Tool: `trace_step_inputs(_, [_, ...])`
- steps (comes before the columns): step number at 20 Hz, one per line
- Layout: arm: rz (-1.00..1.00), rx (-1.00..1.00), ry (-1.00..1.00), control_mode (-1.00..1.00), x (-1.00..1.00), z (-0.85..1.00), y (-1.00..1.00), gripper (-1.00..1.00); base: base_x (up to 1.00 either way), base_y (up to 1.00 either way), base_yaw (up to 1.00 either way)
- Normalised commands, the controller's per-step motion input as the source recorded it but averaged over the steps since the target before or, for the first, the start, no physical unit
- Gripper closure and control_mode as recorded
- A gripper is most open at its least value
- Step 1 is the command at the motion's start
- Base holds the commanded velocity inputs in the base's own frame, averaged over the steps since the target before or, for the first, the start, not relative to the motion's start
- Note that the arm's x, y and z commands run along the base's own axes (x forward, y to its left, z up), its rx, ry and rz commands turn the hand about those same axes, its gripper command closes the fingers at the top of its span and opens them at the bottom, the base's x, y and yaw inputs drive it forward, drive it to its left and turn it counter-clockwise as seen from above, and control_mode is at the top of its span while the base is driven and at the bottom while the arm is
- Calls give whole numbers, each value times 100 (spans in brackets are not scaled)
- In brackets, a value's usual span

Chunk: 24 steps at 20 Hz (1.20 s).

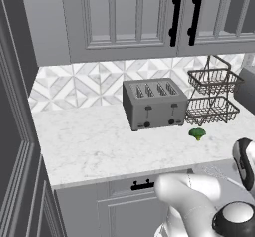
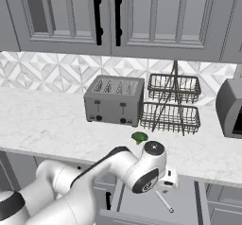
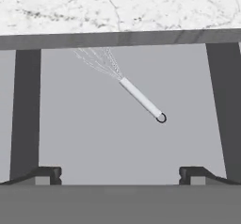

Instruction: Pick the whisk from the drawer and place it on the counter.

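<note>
While the claw (image 3: 120,176) hangs spread wide and empty over the open drawer (image 3: 70,143), the whisk (image 3: 127,84) lies flat on the drawer's pale floor, straight ahead of the fingertips (image 3: 47,173) and toward the counter (image 3: 117,6) edge. In the hand view its long axis runs diagonally: the faint wire balloon points up-left under the counter lip, the slim white handle trails down-right to a small ring. Judging from that slant, the jaws would need some roll to straddle the handle crosswise before descending.
</note>
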Motion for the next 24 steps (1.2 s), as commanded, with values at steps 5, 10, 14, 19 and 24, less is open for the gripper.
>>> trace_step_inputs(5, [0,0,3,-100,-25,-19,-10,-100,0,0,0])
trace_step_inputs(10, [0,0,8,-100,-38,-40,-16,-100,0,0,0])
trace_step_inputs(14, [0,-1,5,-100,-38,-49,-29,-100,0,0,0])
trace_step_inputs(19, [0,-3,9,-100,-27,-18,-19,-100,0,0,0])
trace_step_inputs(24, [0,-2,15,-100,-32,-4,-28,-100,0,0,0])
